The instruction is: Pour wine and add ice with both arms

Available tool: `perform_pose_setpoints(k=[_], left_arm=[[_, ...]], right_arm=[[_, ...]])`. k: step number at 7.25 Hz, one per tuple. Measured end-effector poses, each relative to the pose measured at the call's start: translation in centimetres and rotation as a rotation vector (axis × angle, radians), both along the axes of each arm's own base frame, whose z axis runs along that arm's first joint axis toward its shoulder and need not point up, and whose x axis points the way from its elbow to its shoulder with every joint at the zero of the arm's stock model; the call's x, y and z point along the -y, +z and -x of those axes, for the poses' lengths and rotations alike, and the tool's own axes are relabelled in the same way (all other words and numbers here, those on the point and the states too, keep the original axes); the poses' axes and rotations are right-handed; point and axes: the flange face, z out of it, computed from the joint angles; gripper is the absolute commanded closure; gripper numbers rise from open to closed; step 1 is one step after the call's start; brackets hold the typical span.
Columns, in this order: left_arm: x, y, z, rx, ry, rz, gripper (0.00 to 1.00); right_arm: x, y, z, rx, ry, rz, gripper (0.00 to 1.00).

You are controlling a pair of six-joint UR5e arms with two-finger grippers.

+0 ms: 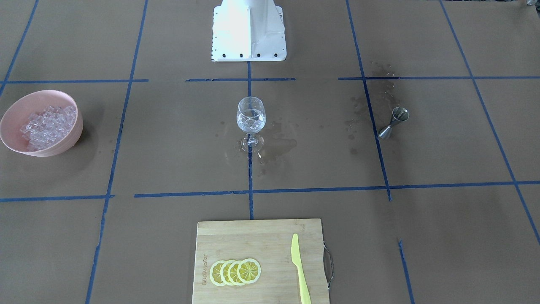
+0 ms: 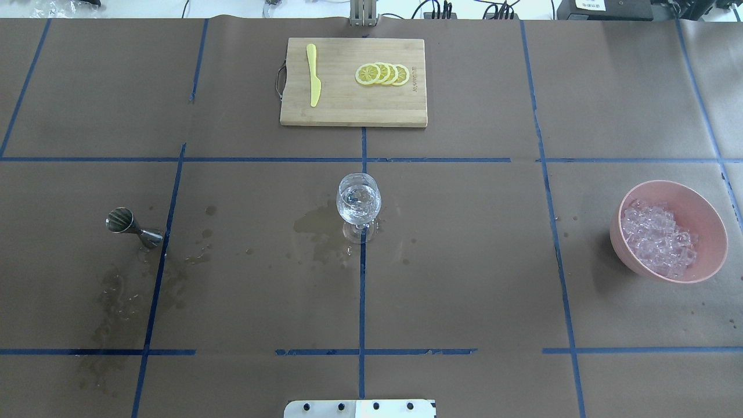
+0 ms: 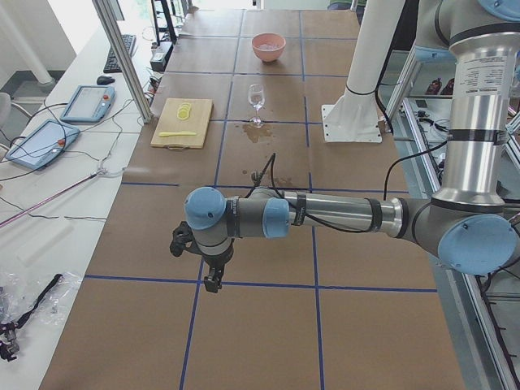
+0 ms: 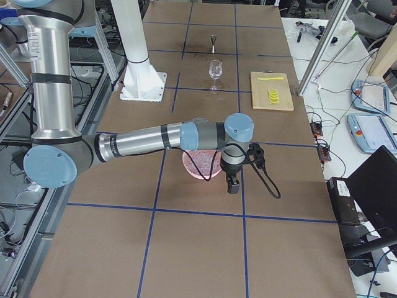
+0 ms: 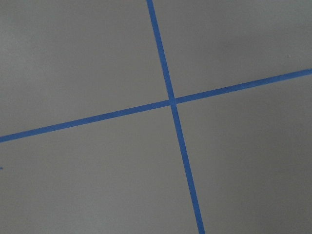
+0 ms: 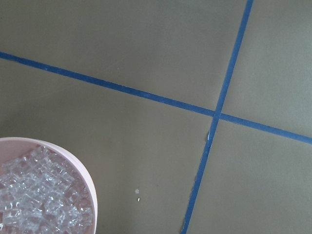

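Note:
A clear stemmed wine glass (image 1: 251, 116) stands upright at the table's middle, also in the overhead view (image 2: 359, 200); it holds something clear that I cannot identify. The ice (image 2: 659, 238) is a heap of clear cubes in a pink bowl (image 2: 715, 229) on the right-arm side, also in the right wrist view (image 6: 39, 195). My left gripper (image 3: 213, 280) hangs over bare table far from the glass. My right gripper (image 4: 232, 185) hangs beside the bowl (image 4: 193, 171). Both show only in the side views, so I cannot tell whether they are open or shut.
A steel jigger (image 2: 130, 225) stands on the left-arm side among wet stains (image 2: 325, 229). A bamboo cutting board (image 2: 348, 110) at the far edge carries lemon slices (image 2: 383, 74) and a yellow knife (image 2: 314, 75). The white robot base (image 1: 249, 29) sits at the near edge.

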Motion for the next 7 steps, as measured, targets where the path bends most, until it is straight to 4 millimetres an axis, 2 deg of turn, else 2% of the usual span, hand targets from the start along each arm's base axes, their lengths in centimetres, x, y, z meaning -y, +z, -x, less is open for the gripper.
perform_pose_setpoints(k=[2, 4, 7], left_arm=[[-0.6, 0.7, 0.0, 0.000, -0.003, 0.018, 0.00], [-0.6, 0.6, 0.0, 0.000, -0.013, 0.026, 0.00], [-0.6, 0.3, 0.0, 0.000, -0.019, 0.025, 0.00]], right_arm=[[-0.6, 2.9, -2.2, 0.070, 0.049, 0.049, 0.00], [-0.6, 6.1, -3.0, 0.093, 0.072, 0.029, 0.00], [-0.3, 7.0, -3.3, 0.078, 0.129, 0.056, 0.00]])
